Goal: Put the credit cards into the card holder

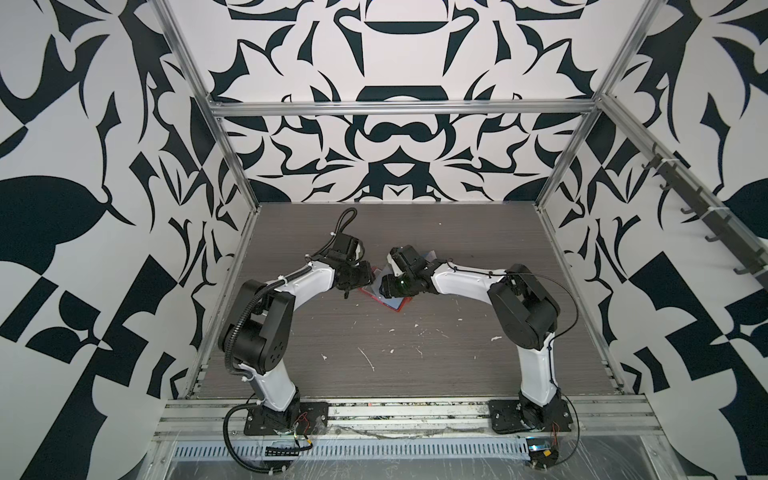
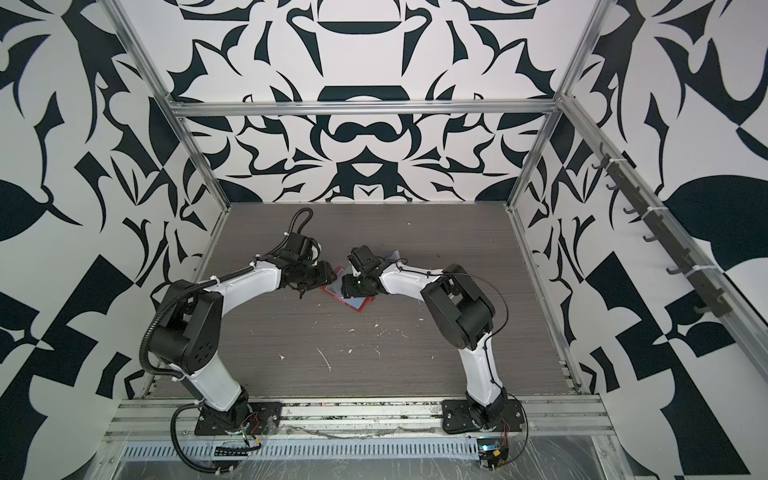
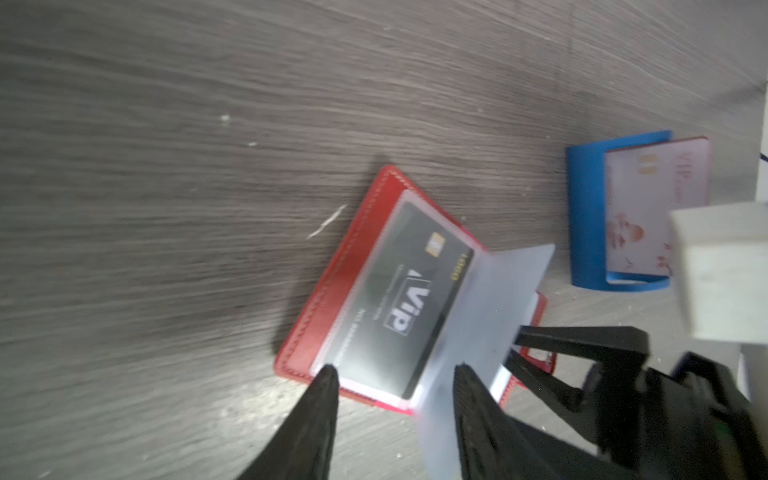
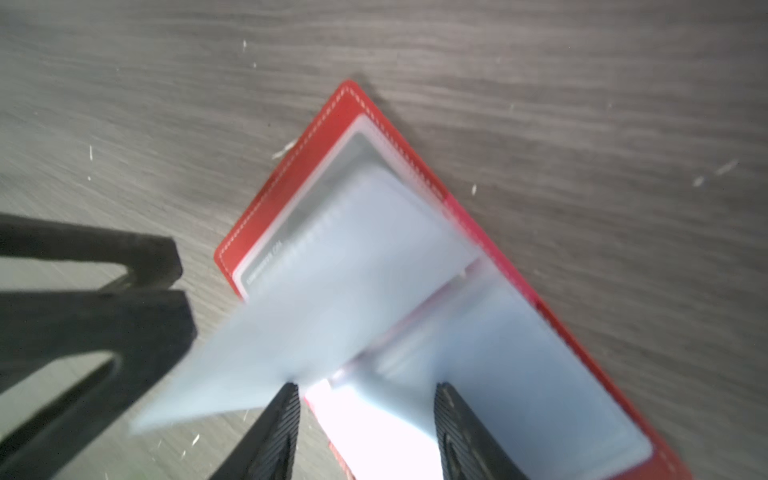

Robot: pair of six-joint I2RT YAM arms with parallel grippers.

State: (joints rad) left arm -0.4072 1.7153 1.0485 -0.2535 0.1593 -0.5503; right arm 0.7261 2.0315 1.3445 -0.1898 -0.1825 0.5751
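The red card holder lies open on the table, between both grippers in both top views. A dark VIP credit card sits in its clear pocket. One pale clear leaf stands up from the spine, blurred in the right wrist view; I cannot tell whether a card is in it. My left gripper is open at the holder's short edge, the leaf against one finger. My right gripper is open over the other half. A white and pink credit card stands in the blue rack.
The blue rack stands on the table just beyond the card holder. The right gripper's black fingers crowd the holder's far edge in the left wrist view. The table is dark wood grain with white flecks, walled on three sides.
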